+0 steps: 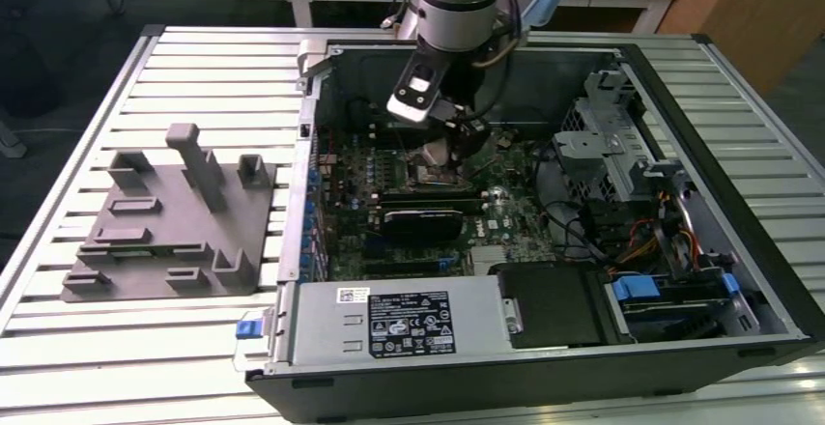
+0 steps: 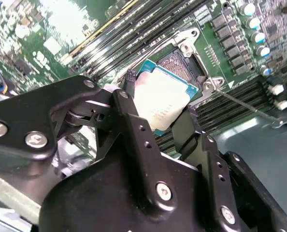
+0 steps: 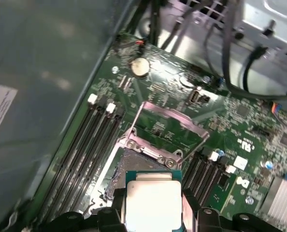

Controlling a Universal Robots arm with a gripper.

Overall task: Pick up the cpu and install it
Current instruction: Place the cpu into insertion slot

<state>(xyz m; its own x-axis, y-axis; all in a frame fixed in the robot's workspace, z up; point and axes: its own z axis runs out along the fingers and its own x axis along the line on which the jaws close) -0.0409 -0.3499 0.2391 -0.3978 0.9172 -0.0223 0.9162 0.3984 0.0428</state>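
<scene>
Cpu (image 2: 163,99) pinched by its edges between the two fingers (image 2: 134,121) of the gripper (image 2: 159,104), its silver top facing the camera in both wrist views. It hung just over the open socket (image 2: 184,65) and was not seated; whether any corner touched could not be told. The load frame (image 3: 168,126) stood raised beside the socket. In the exterior view the arm (image 1: 458,0) reached down into the case (image 1: 722,184), over the motherboard (image 1: 386,169), well apart from the grey fixture (image 1: 161,217) on the table (image 1: 193,58). Judged progress: pick-up done; seating the cpu and closing the frame not yet done
</scene>
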